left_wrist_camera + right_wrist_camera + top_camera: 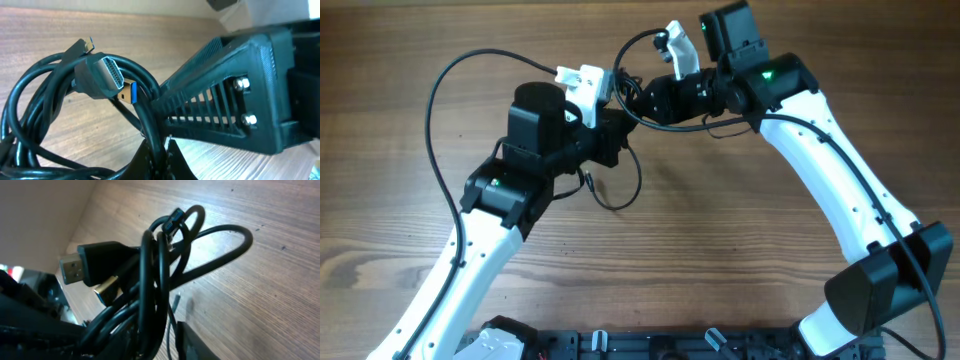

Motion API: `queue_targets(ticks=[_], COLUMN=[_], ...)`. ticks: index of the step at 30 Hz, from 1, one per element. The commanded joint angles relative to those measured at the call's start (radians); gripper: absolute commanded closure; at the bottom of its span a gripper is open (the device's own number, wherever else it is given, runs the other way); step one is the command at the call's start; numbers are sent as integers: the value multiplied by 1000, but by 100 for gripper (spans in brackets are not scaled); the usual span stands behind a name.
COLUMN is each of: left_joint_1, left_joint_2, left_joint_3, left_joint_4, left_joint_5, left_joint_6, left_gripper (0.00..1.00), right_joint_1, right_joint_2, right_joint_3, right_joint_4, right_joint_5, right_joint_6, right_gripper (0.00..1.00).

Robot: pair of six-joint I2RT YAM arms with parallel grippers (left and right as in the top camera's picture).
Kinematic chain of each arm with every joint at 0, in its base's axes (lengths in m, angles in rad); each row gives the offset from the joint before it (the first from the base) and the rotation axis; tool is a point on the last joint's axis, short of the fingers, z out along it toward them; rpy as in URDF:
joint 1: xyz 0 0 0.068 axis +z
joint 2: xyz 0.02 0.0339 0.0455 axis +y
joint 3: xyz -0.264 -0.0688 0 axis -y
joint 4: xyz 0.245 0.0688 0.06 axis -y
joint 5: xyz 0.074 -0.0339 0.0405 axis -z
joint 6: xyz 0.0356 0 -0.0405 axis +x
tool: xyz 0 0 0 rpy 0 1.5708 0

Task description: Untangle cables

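We see the cables [151, 120] as one tangled bundle held up over the wooden table [740, 230], between the two arms. The left gripper [159, 152] has its jaws closed on some strands. The right gripper [155, 345] is still part open around the same bundle. A silver plug [107, 74] and a blue plug [129, 92] stick out of the loops.
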Motion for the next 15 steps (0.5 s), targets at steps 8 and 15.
queue_targets(ticks=[8,15], left_joint_1=[-18,-18], left_joint_2=[-19,-19], left_joint_3=[23,23], left_joint_4=[101,-180], left_joint_5=[296,-87], left_joint_6=[-47,-47], left_gripper=[96,96], right_joint_1=[49,-45], right_joint_2=[40,40], right_joint_3=[-10,-10], right_joint_4=[94,87], right_joint_5=[56,92], right_joint_6=[134,167], right_gripper=[88,96])
